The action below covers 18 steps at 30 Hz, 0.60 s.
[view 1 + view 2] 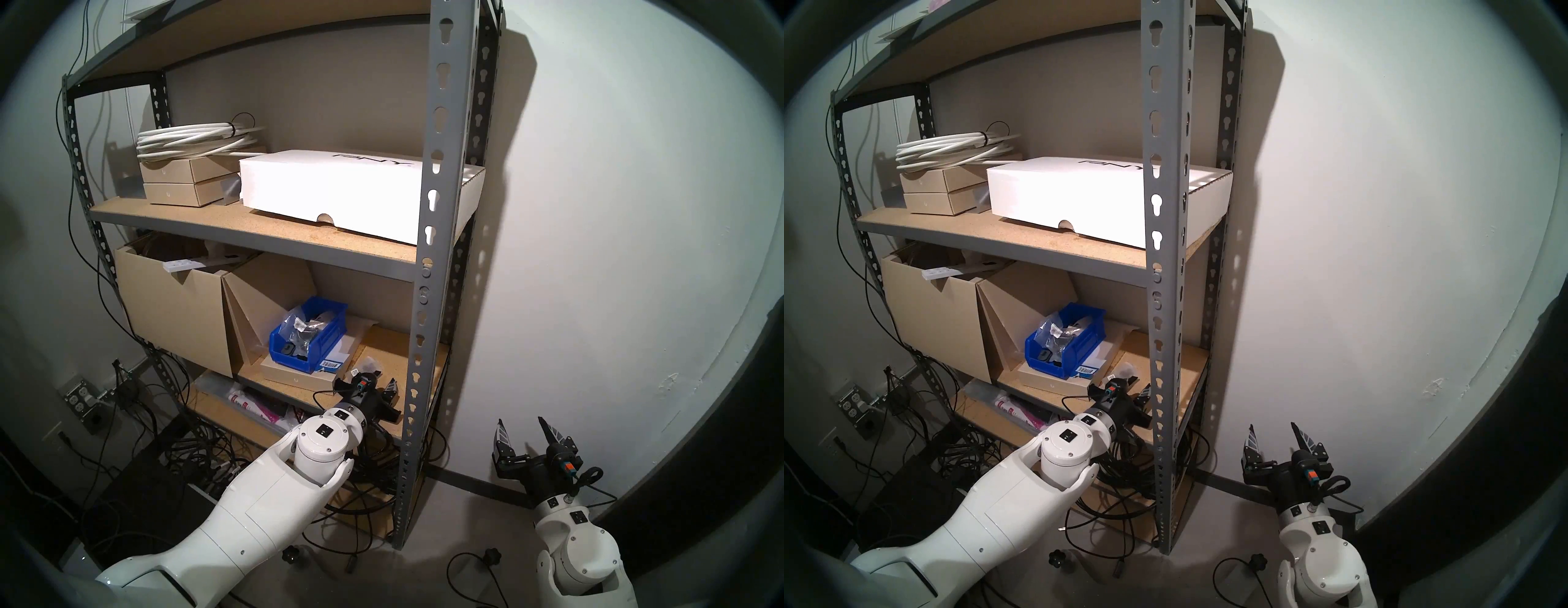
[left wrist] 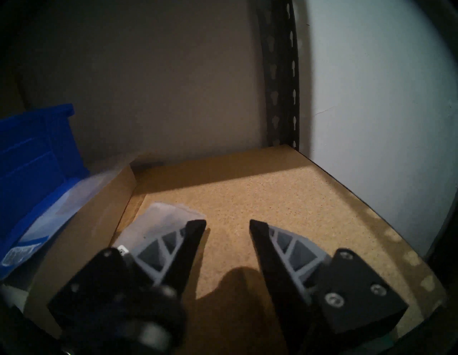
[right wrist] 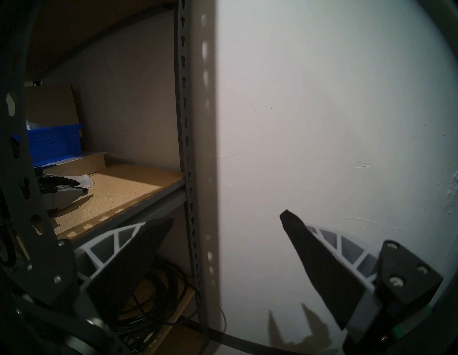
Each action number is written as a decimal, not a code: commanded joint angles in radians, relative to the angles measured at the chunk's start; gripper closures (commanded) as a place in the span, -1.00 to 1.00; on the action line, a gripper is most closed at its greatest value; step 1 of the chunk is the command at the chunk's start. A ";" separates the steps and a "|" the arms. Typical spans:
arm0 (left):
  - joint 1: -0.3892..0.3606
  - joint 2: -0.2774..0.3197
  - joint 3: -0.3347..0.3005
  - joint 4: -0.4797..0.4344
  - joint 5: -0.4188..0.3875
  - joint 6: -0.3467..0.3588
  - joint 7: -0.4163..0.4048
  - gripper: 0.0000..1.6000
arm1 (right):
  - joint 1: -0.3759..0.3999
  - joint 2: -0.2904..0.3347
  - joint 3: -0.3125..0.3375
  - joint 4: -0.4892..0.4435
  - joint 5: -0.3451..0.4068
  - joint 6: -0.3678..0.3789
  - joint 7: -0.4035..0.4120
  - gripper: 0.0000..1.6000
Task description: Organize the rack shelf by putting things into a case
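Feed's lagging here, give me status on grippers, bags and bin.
Left gripper open over the shelf board, empty; loose bag beside its left finger. Right gripper open, idle outside the rack. Blue bin holds bags. Nothing blocking.

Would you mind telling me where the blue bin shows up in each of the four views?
Head stereo left: blue bin, centre, lower shelf, beside the open cardboard box.
Head stereo right, left of centre, same shelf.
Left wrist, left edge.
Right wrist, left side, behind the front upright.
Shared landmark: the particleboard shelf board that bears it.
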 commanded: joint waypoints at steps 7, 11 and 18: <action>0.063 0.025 -0.016 -0.104 0.023 -0.012 0.067 -0.74 | 0.001 0.000 0.000 -0.020 0.000 -0.003 0.000 -1.00; 0.078 0.022 -0.022 -0.136 0.031 -0.010 0.101 -1.00 | 0.001 0.000 0.000 -0.019 0.000 -0.003 0.000 -1.00; 0.114 -0.054 -0.047 -0.158 0.032 -0.029 0.236 -1.00 | 0.002 0.000 0.000 -0.019 0.000 -0.003 0.000 -1.00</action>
